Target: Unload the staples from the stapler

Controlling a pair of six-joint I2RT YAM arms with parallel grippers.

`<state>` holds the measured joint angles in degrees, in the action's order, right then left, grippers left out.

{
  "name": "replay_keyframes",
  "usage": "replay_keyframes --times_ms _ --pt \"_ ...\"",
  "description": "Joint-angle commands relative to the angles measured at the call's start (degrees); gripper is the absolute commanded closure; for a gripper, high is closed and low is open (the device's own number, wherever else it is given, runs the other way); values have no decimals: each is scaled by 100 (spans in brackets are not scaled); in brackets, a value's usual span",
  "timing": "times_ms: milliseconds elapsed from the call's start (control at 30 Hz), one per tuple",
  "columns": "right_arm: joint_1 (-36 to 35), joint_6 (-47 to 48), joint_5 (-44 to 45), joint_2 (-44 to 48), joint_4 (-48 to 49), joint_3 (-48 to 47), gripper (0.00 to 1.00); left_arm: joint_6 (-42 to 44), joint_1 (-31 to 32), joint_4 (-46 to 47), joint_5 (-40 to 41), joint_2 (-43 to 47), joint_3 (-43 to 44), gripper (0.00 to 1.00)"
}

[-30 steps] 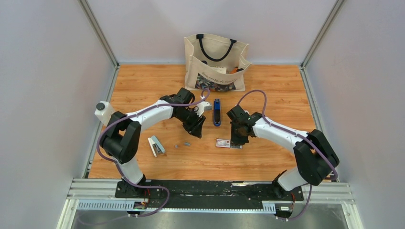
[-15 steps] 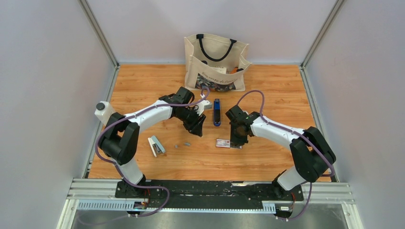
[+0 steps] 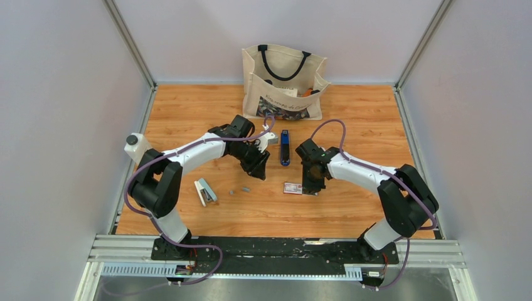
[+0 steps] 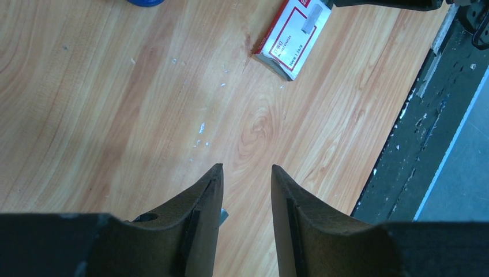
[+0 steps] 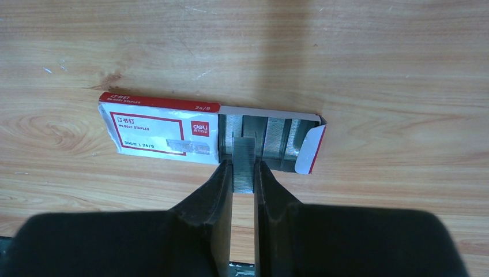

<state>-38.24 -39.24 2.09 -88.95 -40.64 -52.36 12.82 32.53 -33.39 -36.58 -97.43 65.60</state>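
Orange-brown wooden tabletop [image 3: 376, 207] runs under all three views. From above, the slim blue stapler with a black middle [image 3: 285, 148] lies lengthwise at the centre of the frame, between my two wrists and touching neither. My left wrist camera catches only a sliver of its blue at the top edge [image 4: 144, 2].

My left gripper [image 3: 260, 174] hangs just lower left of the stapler. Its own camera shows what the overhead cannot: the left gripper [image 4: 245, 170] is moderately parted, with plain wood between its fingers.

My right gripper [image 3: 310, 187] sits lower right of the stapler, at the right end of a small flat red-and-white cardboard box [image 3: 292, 187]. From above I cannot tell what it holds. The wrist view settles it: the right gripper [image 5: 243, 168] is pinched narrowly on a short grey strip of staples [image 5: 243, 153], at the open end of the box [image 5: 161, 134], where more grey strips lie in the tray.

Only the overhead view shows two tiny grey loose staple pieces [image 3: 246, 188] on the wood left of the box, a white-and-teal second stapler [image 3: 204, 191] lying open further left, and a cream canvas tote bag [image 3: 283, 82] standing at upper centre.
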Motion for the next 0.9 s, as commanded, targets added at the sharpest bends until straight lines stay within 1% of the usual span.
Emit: replay_keyframes --times_ms 0,867 --pt "-43 -13 55 -79 56 -213 93 177 7 104 -139 268 5 56" --pt "-35 57 81 -228 39 -345 91 212 7 104 -262 242 -21 56"
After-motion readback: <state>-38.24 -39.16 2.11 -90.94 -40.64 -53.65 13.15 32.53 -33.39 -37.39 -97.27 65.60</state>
